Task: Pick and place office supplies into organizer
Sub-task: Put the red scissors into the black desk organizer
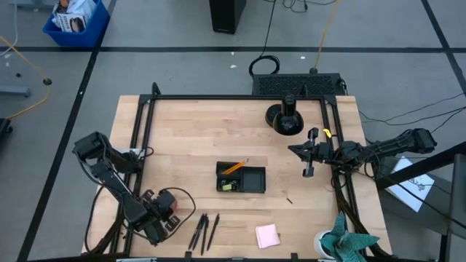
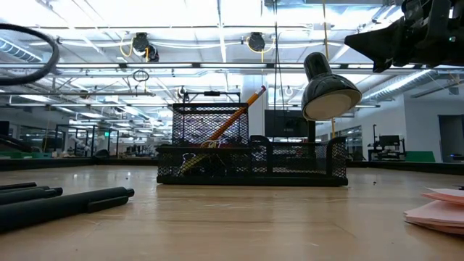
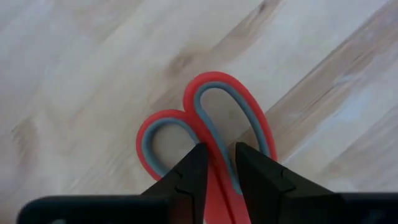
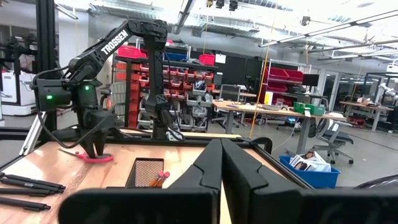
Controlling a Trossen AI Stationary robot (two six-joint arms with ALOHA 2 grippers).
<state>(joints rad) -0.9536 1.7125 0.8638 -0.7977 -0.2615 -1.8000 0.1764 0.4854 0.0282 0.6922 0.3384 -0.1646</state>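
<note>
red handles: the scissors lie on the wood at the near left of the table, their shank between the two dark fingers of the left gripper.
left gripper fingers: nearly closed around the shank, one on each side; whether they squeeze it yet cannot be told, and the scissors look flat on the table, not lifted.
pens: four dark pens lie side by side just right of the left gripper, untouched.
sticky pad: the pink sticky-note pad rests near the front edge, well apart from the organizer.
organizer: the black mesh organizer sits mid-table; two orange pencils lean in its left compartment with a yellow piece beside them; the right compartment looks bare.
small bit: a tiny dark clip lies on the wood just right of the organizer.
right gripper: the right gripper hovers above the right side near the round black stand, fingers shut on nothing.
progress: early judging; pencils in, while scissors, pens, pad and clip remain out.
</note>
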